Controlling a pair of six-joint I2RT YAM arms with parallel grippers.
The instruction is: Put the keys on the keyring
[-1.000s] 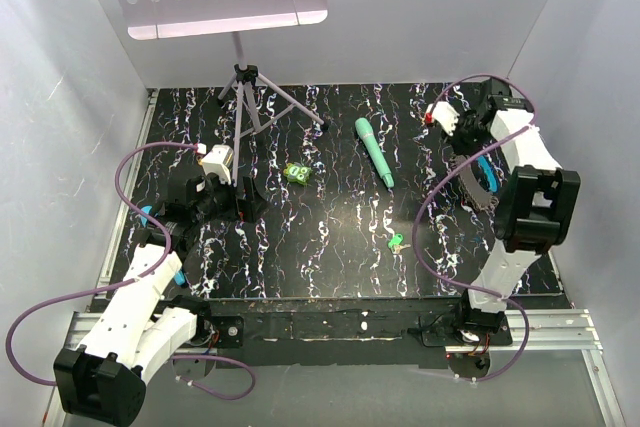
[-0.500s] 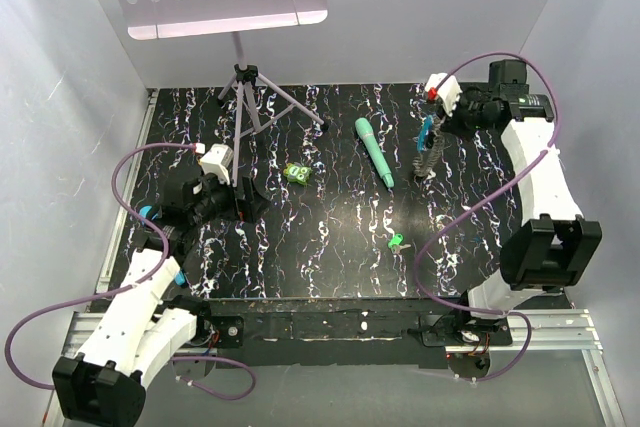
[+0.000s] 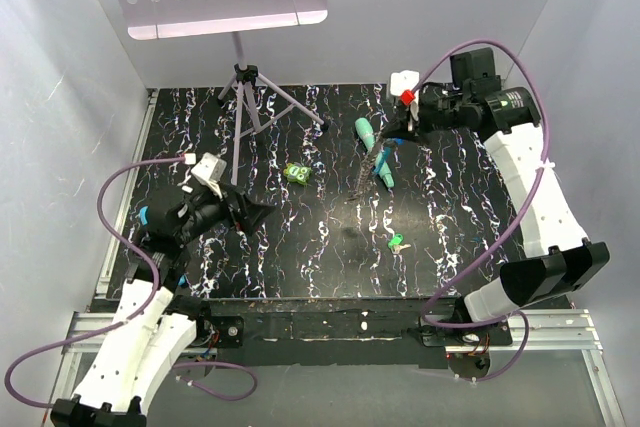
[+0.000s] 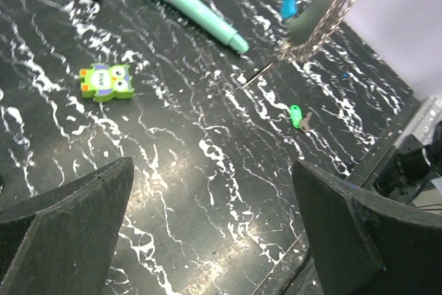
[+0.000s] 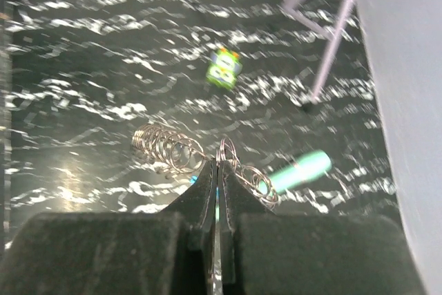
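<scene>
Now R gripper point(image 5: 217, 170) pinches keyring point(image 3: 372, 167) chain, loop dangling under jaws; L gripper point(image 4: 210, 198) spread wide, keys point(image 4: 298, 115) well apart.

Black white-veined table point(image 3: 300, 257): green owl figure point(image 3: 296, 174), teal pen point(image 3: 364, 131), keys point(image 3: 398, 243) near front, tripod stand point(image 3: 245, 87) at back.

The keyring point(image 4: 337, 6) dangles near the teal pen point(image 4: 193, 6) — green key point(image 4: 297, 115) apart.

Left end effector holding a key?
No, the left end effector is open and empty; the green key lies on the table.
</scene>
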